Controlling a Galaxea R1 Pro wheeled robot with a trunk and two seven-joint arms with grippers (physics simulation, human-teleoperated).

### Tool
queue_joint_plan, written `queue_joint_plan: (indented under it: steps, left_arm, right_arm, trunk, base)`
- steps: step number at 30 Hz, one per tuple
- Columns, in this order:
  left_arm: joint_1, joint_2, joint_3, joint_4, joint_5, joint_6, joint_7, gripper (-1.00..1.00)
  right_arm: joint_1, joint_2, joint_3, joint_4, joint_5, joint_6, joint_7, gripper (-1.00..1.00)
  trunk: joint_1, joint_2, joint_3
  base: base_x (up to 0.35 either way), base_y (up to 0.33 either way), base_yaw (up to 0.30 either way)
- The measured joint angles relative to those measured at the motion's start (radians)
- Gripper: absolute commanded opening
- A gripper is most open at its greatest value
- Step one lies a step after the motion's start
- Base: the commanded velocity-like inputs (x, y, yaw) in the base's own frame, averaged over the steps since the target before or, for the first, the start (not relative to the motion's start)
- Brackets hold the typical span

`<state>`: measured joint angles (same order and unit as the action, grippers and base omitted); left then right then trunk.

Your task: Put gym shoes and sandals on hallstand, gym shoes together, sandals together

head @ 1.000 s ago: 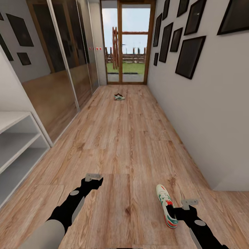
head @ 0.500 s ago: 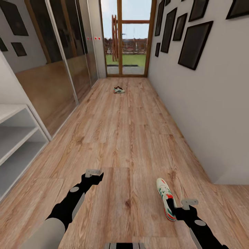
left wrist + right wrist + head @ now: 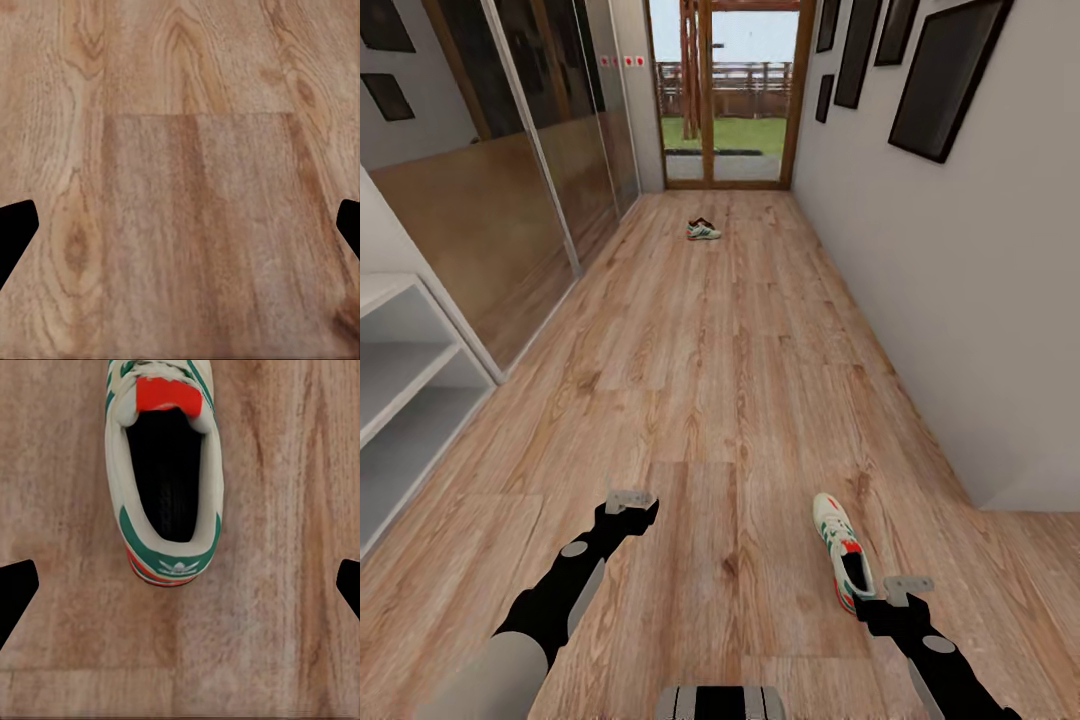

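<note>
Light-brown wood-grain plank corridor floor (image 3: 730,380) is seen running from the robot to a wood-framed glazed door (image 3: 725,90) at the far end. A pale grey wall (image 3: 950,300) hung with black picture frames (image 3: 950,75) is seen along the robot's right; mirrored sliding panels (image 3: 510,170) are seen along its left. A pale grey-white open shelf unit (image 3: 400,400) is seen at the left edge, partly cut off by the frame.

One cream-white lace-up gym shoe with green stripes and a red-orange tongue patch (image 3: 842,563) is seen lying on the floor, toe pointing away from the robot, heel just ahead of the right gripper (image 3: 908,586). In the right wrist view the shoe's (image 3: 166,472) heel is seen between the widely spread black fingertips (image 3: 16,592), untouched; jaws are parted. A second striped shoe (image 3: 704,230) is seen far down the corridor, with a small dark item touching it, too small to be identified.

The left gripper (image 3: 630,499) is held over bare planks (image 3: 187,187), fingertips (image 3: 15,232) spread wide, nothing held.
</note>
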<state>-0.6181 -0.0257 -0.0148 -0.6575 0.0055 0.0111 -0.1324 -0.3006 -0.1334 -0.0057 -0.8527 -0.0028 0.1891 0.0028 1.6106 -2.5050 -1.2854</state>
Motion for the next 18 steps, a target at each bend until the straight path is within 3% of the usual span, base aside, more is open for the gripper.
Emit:
queue_joint_plan:
  steps: [5, 18]
  left_arm:
    - [0.003, 0.001, 0.000, -0.001, 0.000, 0.000, 0.000, 1.00]
    - [0.006, 0.000, 0.001, -0.002, 0.000, -0.008, 0.001, 1.00]
  right_arm:
    - [0.000, 0.000, 0.000, -0.001, 0.000, 0.000, 0.000, 1.00]
    - [0.000, 0.000, 0.000, -0.006, 0.000, 0.000, -0.001, 1.00]
  trunk:
    - [0.002, -0.001, -0.027]
    - [0.002, -0.001, -0.047]
  base:
    - [0.000, 0.000, 0.000]
    - [0.023, 0.000, 0.000]
